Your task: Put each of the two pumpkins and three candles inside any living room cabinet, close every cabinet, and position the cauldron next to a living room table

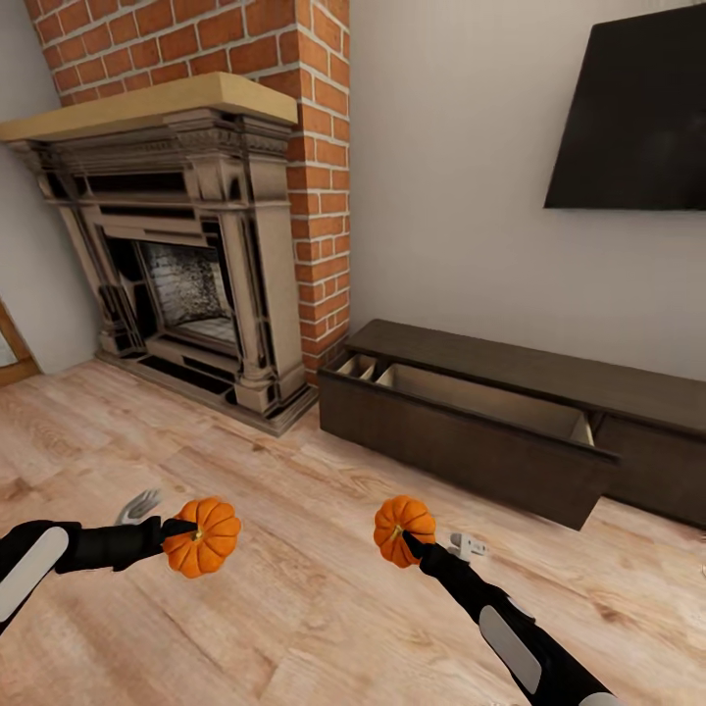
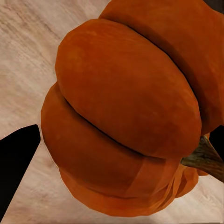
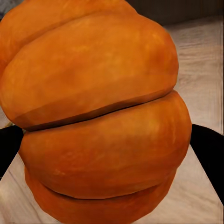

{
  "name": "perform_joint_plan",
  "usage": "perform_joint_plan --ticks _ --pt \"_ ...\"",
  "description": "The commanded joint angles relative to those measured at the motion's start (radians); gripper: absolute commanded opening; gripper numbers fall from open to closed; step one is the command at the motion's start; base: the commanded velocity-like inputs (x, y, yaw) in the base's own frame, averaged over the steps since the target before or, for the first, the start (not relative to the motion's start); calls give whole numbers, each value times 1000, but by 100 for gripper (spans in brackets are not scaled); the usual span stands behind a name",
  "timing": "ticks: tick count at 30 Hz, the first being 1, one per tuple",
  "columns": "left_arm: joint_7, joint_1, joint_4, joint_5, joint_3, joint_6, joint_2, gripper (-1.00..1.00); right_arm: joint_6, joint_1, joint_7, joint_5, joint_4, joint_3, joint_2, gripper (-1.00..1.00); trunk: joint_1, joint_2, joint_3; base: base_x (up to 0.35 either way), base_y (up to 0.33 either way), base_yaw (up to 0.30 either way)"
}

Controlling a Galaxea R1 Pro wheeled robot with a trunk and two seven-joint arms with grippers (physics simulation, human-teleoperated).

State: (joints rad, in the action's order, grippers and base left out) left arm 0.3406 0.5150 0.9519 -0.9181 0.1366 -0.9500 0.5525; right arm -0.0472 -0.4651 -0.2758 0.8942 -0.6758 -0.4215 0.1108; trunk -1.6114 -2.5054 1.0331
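I hold one orange ribbed pumpkin in each hand above the wooden floor. My left gripper [image 1: 188,534] is shut on the larger pumpkin [image 1: 203,536], which looms close in the left wrist view [image 2: 126,116]. My right gripper [image 1: 408,542] is shut on the smaller pumpkin [image 1: 403,529], seen close up in the right wrist view [image 3: 98,112]. Ahead to the right, the long dark-brown cabinet [image 1: 510,368] stands against the wall with its left drawer [image 1: 471,446] pulled out, showing a beige inside. Candles, cauldron and table are out of view.
A brick fireplace [image 1: 186,245] with a beige ornate surround stands ahead to the left. A black TV [image 1: 637,113] hangs on the wall above the cabinet. Bare wooden floor [image 1: 294,471] lies between me and the cabinet.
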Motion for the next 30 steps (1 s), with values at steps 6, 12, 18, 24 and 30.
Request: perform_joint_plan --ticks 6,12,18,24,30 --pt "4 0 -1 6 1 -1 1 -100 -5 -1 0 11 1 -7 1 -100 0 0 -6 9 25 -232" --pt "6 0 -2 7 1 -1 1 -100 -5 -1 0 10 1 -6 1 -100 0 0 -12 139 169 -232" --pt "6 0 -2 7 0 0 1 -100 -5 -1 0 10 1 -7 1 -100 0 0 -19 140 74 -232" --pt "6 0 -2 6 0 0 1 -100 -6 -1 0 10 1 -8 1 -100 0 0 -26 65 95 -232" --pt "8 0 -2 5 0 0 1 -100 -5 -1 0 10 1 -8 1 -100 0 0 -32 145 123 -232"
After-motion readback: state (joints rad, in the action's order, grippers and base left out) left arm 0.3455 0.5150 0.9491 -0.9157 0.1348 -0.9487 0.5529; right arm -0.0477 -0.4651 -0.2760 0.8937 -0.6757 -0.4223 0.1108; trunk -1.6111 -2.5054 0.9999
